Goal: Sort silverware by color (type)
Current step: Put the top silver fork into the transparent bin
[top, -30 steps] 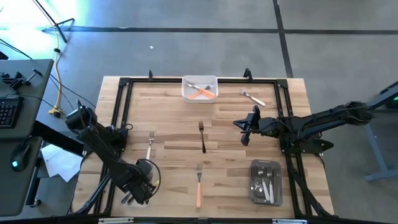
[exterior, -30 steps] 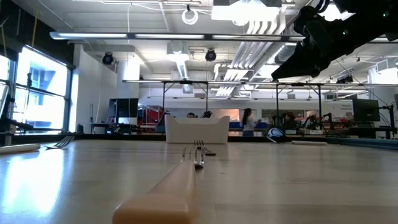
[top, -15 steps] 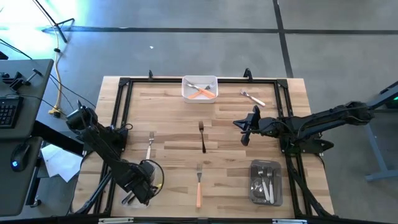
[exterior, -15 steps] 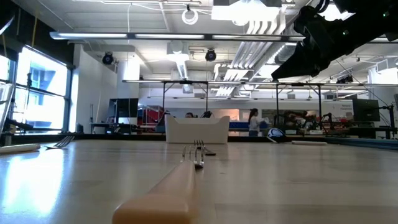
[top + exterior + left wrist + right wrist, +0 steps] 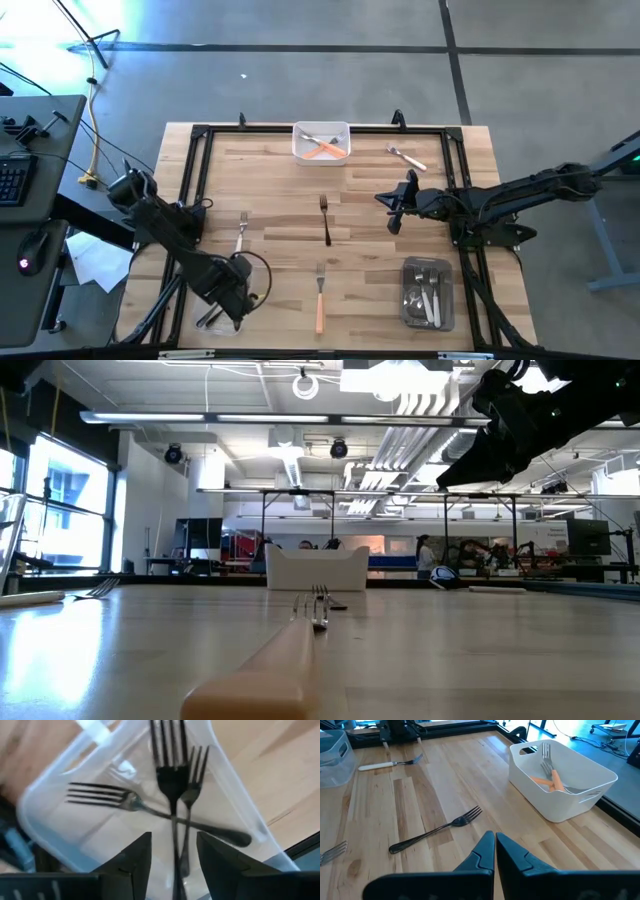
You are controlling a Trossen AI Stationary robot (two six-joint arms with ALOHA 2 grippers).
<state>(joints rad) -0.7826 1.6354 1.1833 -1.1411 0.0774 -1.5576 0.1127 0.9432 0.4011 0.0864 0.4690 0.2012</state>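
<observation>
a pale handle (image 5: 262, 675) runs from bottom centre up to a fork head (image 5: 318, 603) mid-frame. behind it stands a white bin (image 5: 315, 568). another fork (image 5: 60, 594) lies far left. a dark arm (image 5: 530, 420) fills the upper right.

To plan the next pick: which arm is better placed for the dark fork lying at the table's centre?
Right. The right gripper hangs shut just beside the dark fork; the left gripper is open over the clear tray at the table's left side, farther off.
</observation>
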